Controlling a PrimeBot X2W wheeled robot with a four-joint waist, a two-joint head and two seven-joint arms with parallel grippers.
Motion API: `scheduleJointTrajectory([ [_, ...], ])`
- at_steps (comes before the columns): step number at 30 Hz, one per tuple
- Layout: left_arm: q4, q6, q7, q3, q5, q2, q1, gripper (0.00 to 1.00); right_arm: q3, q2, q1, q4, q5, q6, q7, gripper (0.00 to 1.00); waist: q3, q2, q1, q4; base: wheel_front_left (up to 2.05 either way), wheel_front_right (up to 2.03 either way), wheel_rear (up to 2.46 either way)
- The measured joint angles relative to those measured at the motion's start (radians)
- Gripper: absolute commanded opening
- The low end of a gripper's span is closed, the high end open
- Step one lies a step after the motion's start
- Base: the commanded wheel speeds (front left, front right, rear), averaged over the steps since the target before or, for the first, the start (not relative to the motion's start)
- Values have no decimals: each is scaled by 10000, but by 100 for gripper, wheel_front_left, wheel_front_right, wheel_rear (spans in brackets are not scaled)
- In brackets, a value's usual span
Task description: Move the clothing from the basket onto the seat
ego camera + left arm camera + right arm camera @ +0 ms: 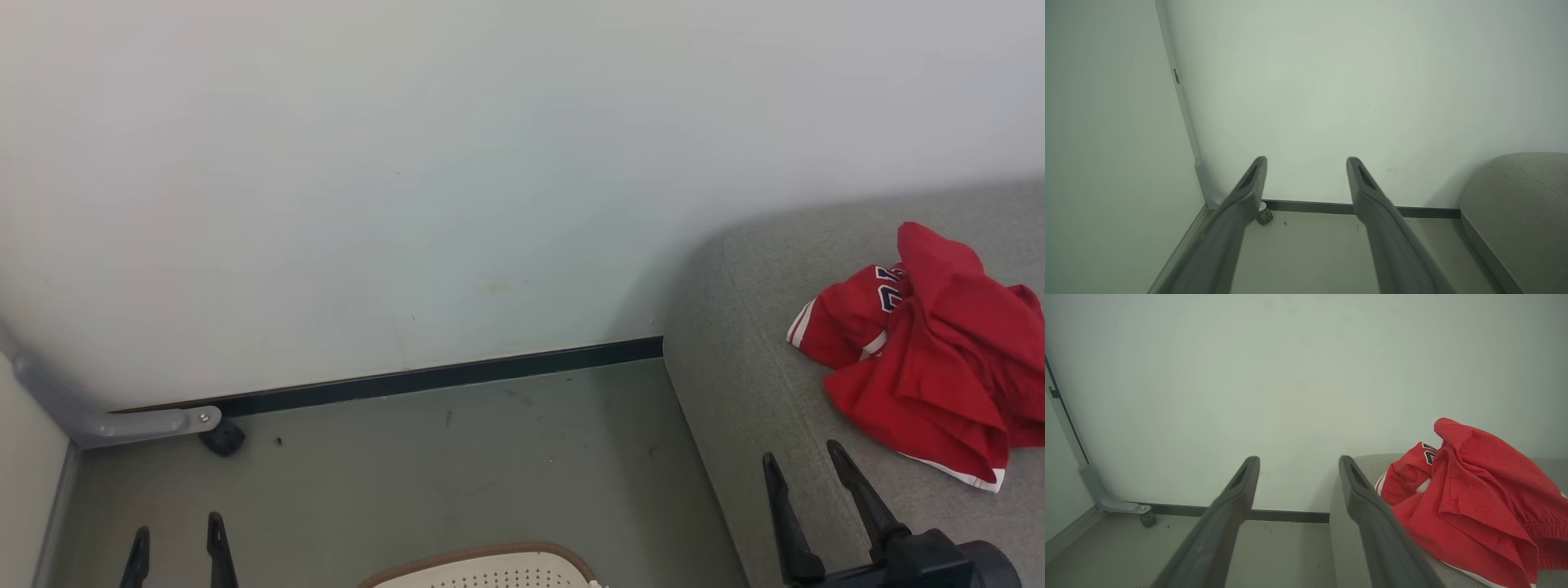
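Note:
The red clothing (pixel 927 355) lies crumpled on the grey seat (pixel 751 384) at the right, with white trim and navy numbers showing; the right wrist view has the clothing (pixel 1470 502) on the seat (pixel 1345 535) too. At the bottom edge of the head view, the brown rim of the cream basket (pixel 490 567) shows, with part of its perforated inside. My right gripper (pixel 804 461) stands open over the seat's front, left of the clothing and apart from it, empty. My left gripper (pixel 178 535) is open and empty over the floor at lower left.
A pale wall (pixel 408 180) with a dark skirting strip (pixel 441 376) closes the back. A grey bracket with a dark caster (pixel 222 437) sits in the left corner. Grey floor (pixel 457 465) lies between the corner and the seat. The seat's corner (pixel 1519 204) shows in the left wrist view.

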Motion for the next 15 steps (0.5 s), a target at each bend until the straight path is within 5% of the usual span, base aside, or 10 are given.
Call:
scheduleJointTrajectory([
  [15, -282, 0, 360, 73, 383, -46, -4, 100, 6, 56, -278, 15, -58, 0, 0, 100, 68, 0, 0, 164, 0, 0, 0],
])
